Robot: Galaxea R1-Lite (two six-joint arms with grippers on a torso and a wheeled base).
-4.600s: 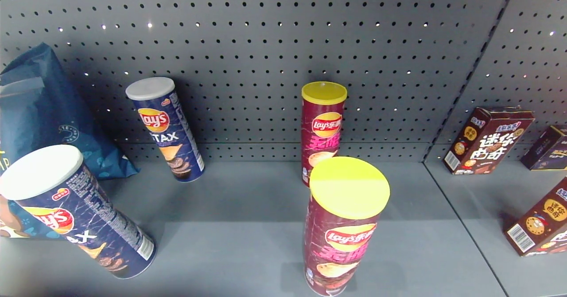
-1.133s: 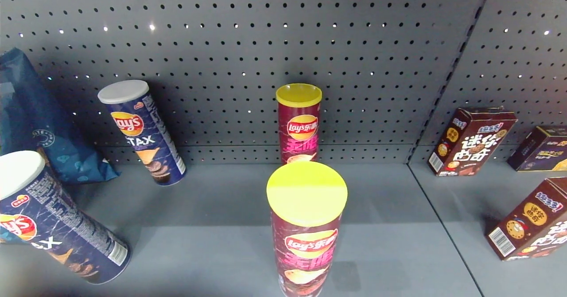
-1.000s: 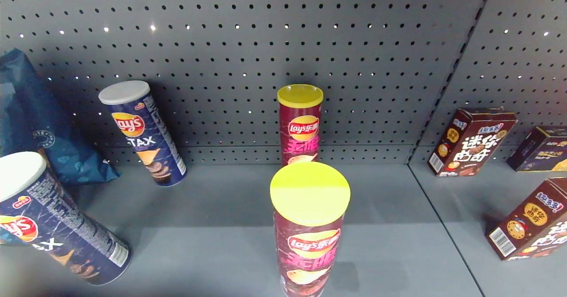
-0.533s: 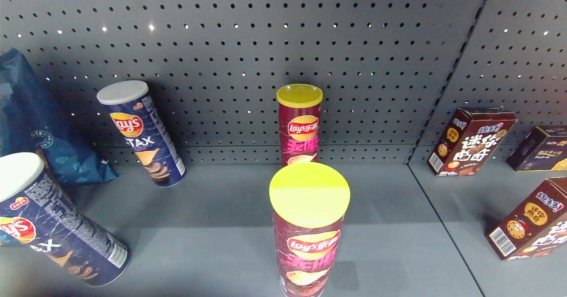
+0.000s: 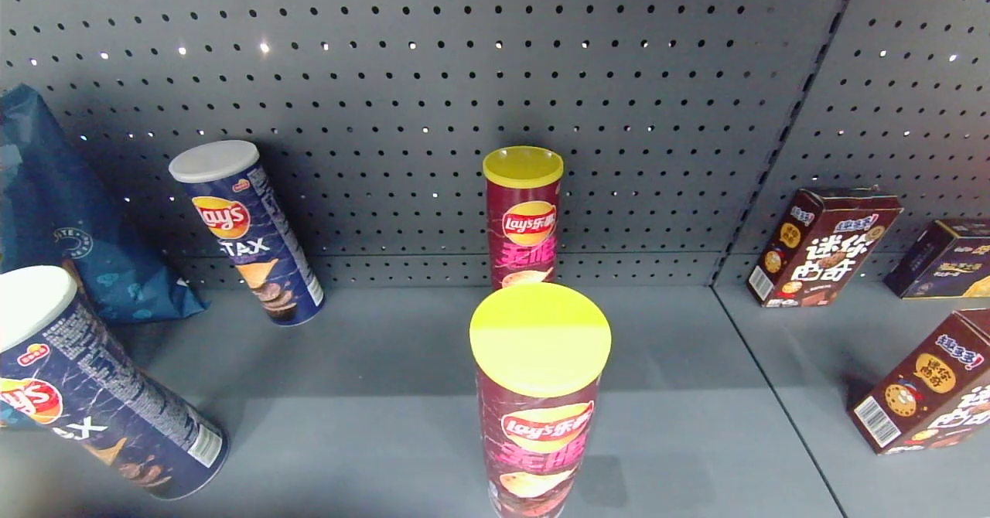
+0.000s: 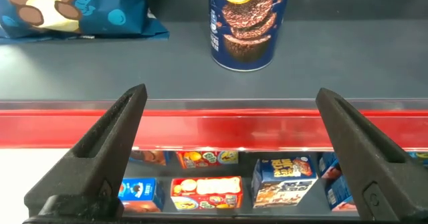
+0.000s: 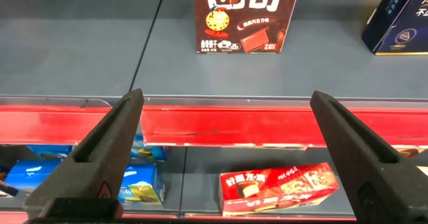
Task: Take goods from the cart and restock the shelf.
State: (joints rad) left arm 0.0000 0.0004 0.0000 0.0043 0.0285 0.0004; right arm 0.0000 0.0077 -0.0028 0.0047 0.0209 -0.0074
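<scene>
the shelf (image 5: 371,379) is lit evenly from the front; soft shadows are cast behind the cans (image 5: 526,216); pinpoints of light are seen through the pegboard (image 5: 464,77).

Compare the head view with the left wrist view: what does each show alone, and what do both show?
Head view alone: two red cans, brown boxes, the pegboard. Left wrist view alone: the open left gripper, the red shelf edge, goods on a lower level. Both: the front blue can and the grey shelf.
</scene>
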